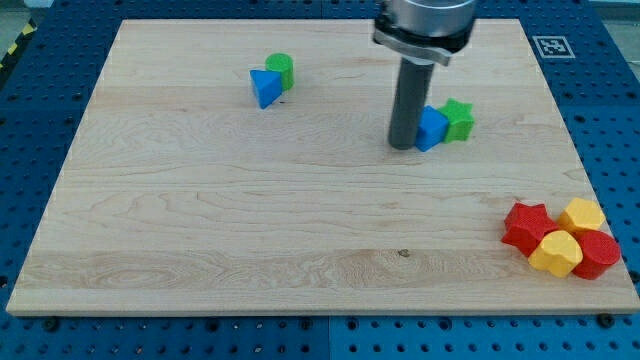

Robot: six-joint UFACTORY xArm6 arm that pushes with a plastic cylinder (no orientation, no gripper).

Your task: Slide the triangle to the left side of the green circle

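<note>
**Desk:** What does the triangle look like from your end?

**Me:** The blue triangle (265, 87) is a small glossy wedge, moulded plastic by the look of it, lying flat in the upper left part of the board (200, 220). It sits just to the left of the green circle (282, 70), touching it or very nearly; the circle is slightly higher in the view, a short round cylinder of the same shiny plastic.

**Desk:** Any labels or writing?

**Me:** No words I can read. There is a black-and-white square marker (551, 46) at the board's top right corner, too small to make out its pattern.

**Desk:** And the rest, going rightward?

**Me:** The board is pale wood with long grain lines and one small dark knot low in the middle, resting on a blue perforated table (30, 120). My tip (404, 146) is well right of the triangle, down at the board, touching the left side of a blue block (433, 129) with angled faces; its exact shape I cannot tell. A green star (459, 120) presses against that block's right. The rod is dark and smooth under a metal collar. There is no pincer on this rig, so nothing opens or closes.

**Desk:** Bottom right?

**Me:** A tight cluster: a red star (527, 226), a yellow block (556, 253) (583, 216) with angular sides, a yellow heart, and a red round block (599, 254), all touching.
</note>
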